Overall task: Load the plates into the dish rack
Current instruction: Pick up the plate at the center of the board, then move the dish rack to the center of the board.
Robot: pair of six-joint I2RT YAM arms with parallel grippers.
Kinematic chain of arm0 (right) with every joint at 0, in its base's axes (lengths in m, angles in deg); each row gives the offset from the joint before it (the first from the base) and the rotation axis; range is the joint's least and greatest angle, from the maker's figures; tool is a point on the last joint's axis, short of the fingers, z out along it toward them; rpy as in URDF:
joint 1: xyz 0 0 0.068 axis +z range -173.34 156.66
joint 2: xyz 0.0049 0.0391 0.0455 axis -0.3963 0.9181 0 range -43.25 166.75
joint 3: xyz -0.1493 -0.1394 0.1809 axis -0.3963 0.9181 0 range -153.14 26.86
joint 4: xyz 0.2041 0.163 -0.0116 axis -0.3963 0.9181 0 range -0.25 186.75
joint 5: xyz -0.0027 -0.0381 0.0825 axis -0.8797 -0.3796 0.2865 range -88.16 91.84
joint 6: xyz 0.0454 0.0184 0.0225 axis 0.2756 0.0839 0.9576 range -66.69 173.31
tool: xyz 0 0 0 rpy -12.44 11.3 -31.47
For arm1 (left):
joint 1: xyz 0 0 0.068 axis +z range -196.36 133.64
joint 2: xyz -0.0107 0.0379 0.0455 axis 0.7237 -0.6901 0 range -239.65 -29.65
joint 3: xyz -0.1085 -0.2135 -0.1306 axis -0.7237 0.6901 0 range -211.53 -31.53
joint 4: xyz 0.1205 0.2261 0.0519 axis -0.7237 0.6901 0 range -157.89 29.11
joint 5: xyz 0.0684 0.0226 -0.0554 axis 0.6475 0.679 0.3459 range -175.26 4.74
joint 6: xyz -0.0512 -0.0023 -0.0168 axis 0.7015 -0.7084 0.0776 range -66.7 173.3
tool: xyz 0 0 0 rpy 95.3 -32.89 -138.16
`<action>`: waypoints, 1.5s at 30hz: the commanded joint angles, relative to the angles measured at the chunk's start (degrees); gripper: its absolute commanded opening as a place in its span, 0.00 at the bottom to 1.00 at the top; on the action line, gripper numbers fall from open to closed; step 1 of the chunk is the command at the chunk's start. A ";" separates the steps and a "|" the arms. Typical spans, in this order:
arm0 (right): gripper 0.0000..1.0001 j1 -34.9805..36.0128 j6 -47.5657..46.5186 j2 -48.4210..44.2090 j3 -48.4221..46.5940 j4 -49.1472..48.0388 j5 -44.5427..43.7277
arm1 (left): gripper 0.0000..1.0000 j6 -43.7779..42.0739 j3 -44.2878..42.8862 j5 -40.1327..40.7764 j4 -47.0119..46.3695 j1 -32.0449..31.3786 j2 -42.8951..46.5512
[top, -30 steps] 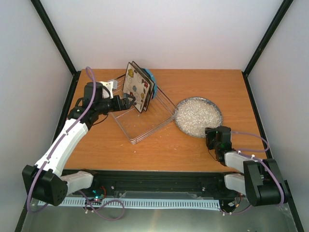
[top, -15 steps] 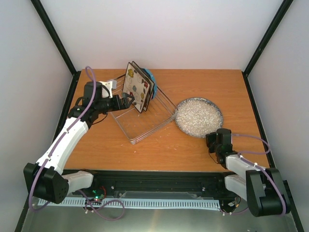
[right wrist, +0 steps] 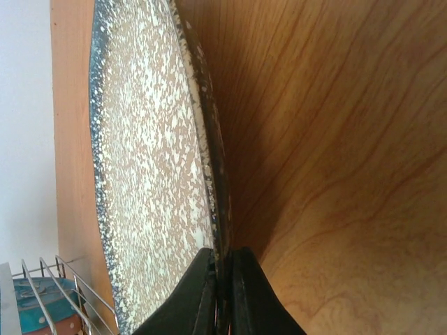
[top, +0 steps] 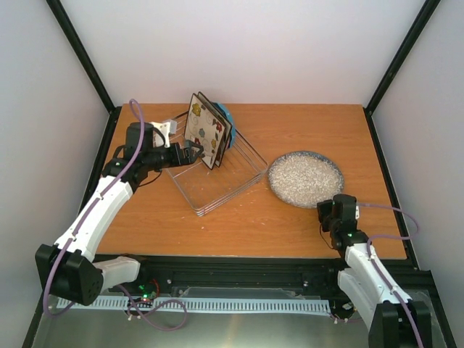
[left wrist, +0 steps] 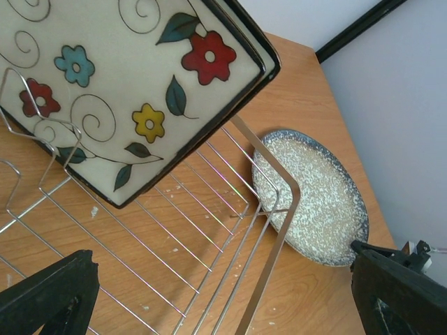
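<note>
Gripping the rim of the grey speckled plate (right wrist: 147,153): right tool (right wrist: 222,259) (plate apparently tilted); left tool (top: 192,154) spread wide, beside dish rack (top: 225,181).

Bright, even light on my bench (top: 304,123); soft shadow under the speckled plate (right wrist: 140,174); wrist views mostly sharp.

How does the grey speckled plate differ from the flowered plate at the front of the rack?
The grey plate is round and speckled; the flowered plate is square and cream with a dark rim. The grey plate is down on the table beside the rack; the flowered plate stands on edge inside it. The right fingers pinch the grey plate's rim; nothing holds the flowered plate. Both are shallow plates.
</note>
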 commanded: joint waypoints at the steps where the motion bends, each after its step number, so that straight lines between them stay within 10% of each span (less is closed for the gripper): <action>1: 0.03 -2.32 -2.47 -3.42 -5.01 5.76 -3.54 | 1.00 -0.70 -2.15 -2.02 1.91 -2.30 0.64; 13: 0.03 -7.49 -5.49 -11.88 -6.26 15.73 -0.49 | 0.99 10.53 8.83 -0.56 6.24 -14.05 14.18; 18: 0.03 -8.16 -5.22 -9.74 -6.78 12.79 1.30 | 0.97 13.02 7.68 12.39 20.07 -15.51 19.95; 26: 0.03 -8.45 -5.40 -9.01 -7.45 11.36 3.33 | 0.01 19.77 7.17 29.54 30.09 -9.24 22.01; 38: 0.03 -8.74 -6.01 -7.85 -9.67 10.30 6.44 | 0.01 7.61 9.25 21.98 15.07 22.01 2.02; 45: 0.03 -9.14 -8.18 -6.06 -11.76 10.16 7.21 | 0.01 9.02 6.81 10.36 5.69 22.39 -12.78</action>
